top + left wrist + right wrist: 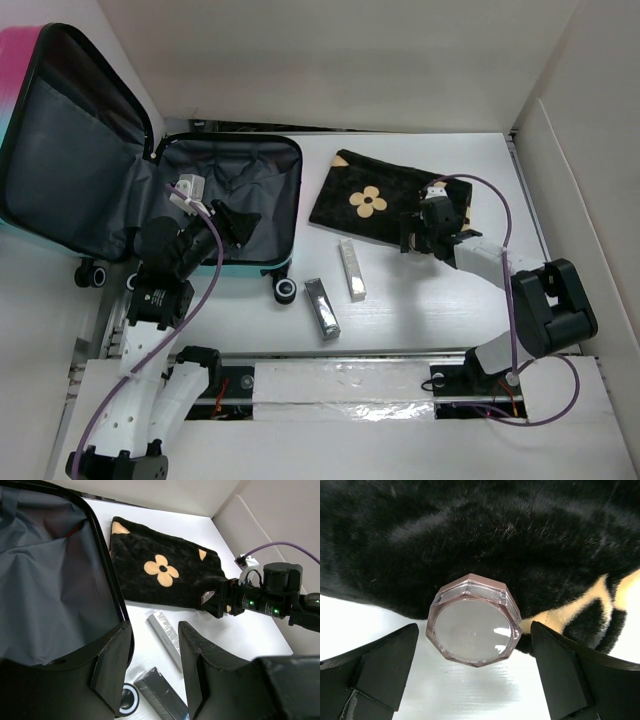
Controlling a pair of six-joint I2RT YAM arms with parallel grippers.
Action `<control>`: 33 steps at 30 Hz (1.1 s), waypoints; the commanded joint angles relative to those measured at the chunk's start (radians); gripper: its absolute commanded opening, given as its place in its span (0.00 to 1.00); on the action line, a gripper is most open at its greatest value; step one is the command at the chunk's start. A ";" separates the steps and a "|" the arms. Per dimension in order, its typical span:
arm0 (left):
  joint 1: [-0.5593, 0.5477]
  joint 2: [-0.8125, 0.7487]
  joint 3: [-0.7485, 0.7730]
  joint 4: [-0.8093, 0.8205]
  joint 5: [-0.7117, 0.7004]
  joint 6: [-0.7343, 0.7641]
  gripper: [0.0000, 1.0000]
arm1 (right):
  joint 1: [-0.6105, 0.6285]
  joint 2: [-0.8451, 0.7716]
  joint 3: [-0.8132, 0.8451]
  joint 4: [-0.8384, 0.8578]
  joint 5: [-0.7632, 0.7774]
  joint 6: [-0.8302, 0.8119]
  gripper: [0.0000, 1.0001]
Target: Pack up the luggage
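— Where is the luggage [225,205] seen?

— It is laid open at the upper left of the top view, with the lid raised and the grey lining shown.

— And the fingers?

— The left fingers [112,667] are held apart above its right side, and nothing is gripped. The right fingers [385,665] are spread wide around an octagonal clear-lidded jar [474,625], which is not touched, at the edge of the black flower cloth [385,195].

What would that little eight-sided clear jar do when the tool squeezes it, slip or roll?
The jar looks like hard, glossy plastic, so probably stiff but a bit slippery. Its flat facets should give grip and likely stop rolling. It looks small, so probably light and easily nudged.
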 commanded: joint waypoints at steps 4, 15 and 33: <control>-0.013 -0.016 0.025 0.024 -0.001 0.018 0.40 | -0.003 0.012 0.061 0.046 0.019 0.036 0.97; -0.033 -0.041 0.038 -0.003 -0.034 0.033 0.40 | -0.003 0.067 0.101 0.002 0.030 0.054 0.71; -0.033 -0.050 0.041 0.001 -0.039 0.030 0.39 | 0.201 -0.197 0.116 -0.026 -0.109 0.060 0.63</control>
